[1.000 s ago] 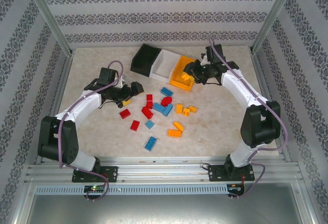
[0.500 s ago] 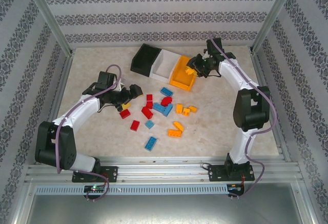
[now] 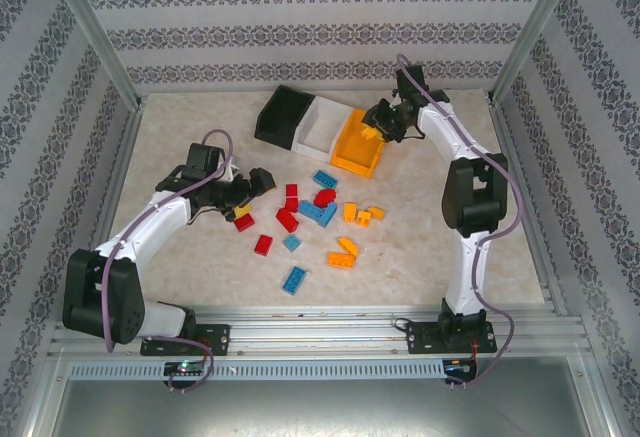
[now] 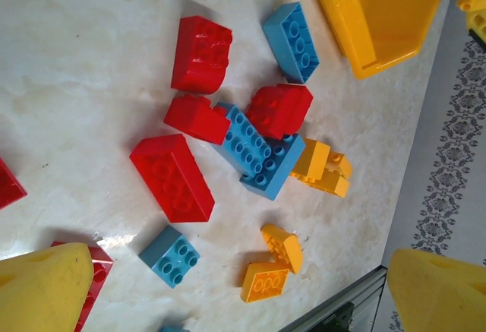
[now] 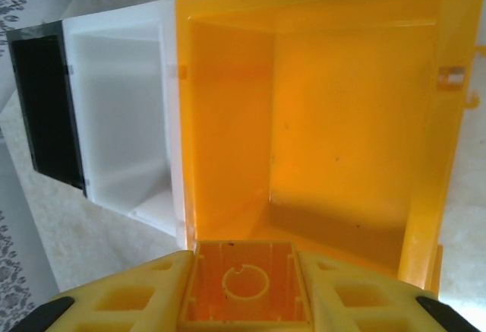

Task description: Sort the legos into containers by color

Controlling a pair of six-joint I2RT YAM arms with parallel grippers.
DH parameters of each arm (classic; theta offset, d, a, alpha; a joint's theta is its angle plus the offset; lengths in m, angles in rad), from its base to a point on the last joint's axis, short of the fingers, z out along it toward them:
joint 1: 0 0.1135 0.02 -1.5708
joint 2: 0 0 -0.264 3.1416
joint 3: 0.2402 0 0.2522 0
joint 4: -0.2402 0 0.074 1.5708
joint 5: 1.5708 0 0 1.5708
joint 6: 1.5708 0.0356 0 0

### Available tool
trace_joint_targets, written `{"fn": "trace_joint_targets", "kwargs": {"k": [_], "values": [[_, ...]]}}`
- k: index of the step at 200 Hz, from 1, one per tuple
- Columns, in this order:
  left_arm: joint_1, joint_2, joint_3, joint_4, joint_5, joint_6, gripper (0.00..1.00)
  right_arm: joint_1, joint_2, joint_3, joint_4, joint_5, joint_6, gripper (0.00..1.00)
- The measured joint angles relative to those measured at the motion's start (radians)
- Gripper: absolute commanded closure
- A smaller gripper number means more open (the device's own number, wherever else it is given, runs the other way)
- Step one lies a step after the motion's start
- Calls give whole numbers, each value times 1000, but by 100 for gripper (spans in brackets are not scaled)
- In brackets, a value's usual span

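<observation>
From above: pinching a small orange brick (image 3: 371, 135) with the right pincer (image 3: 377, 128), just above the orange bin (image 3: 352, 153). Next to that, in a row, the white bin (image 3: 322, 133) and the black bin (image 3: 280, 117). Spread wide, the left pincer (image 3: 262, 179), raised beside the loose bricks (image 3: 319, 212), red, blue and orange, on the bench (image 3: 200, 267).

From the left wrist: far apart at the bottom corners, yellow fingers (image 4: 45, 286), over bricks lying on the bench. In the top corner, part of the orange bin.

From the right wrist: squeezed between two fingers, the orange brick, hollow side showing. Below it, the open orange bin; to its left, white, then black.
</observation>
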Motion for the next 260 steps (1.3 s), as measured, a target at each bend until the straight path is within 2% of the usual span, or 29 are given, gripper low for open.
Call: {"fn": "trace_joint_targets", "kwargs": {"k": [46,66,82,89,128,154,179,219,243,260], "values": [[1,-12,-8,-18,-6,2,0,29,107,143,-121,104,-56,60],[7,-19,-8,-40,-14,7,0,48,117,158,-172,156,-81,51],[13,-21,-8,-54,-20,10,0,60,117,159,-200,179,-92,38],[13,-21,-8,-57,-21,10,0,63,117,161,-204,184,-100,35],[13,-21,-7,-63,-24,14,0,79,103,169,-214,197,-138,35],[13,-21,6,-77,-26,27,0,79,14,137,-219,201,-167,32],[13,-21,29,-84,-29,44,0,79,-188,1,-214,205,-187,30],[3,-23,31,-118,-58,76,1,80,-544,-364,-207,203,-193,35],[-53,-23,34,-145,-89,94,0,99,-636,-580,-211,208,-186,42],[-98,-23,33,-142,-103,89,1,128,-650,-694,-211,209,-176,42]]}}
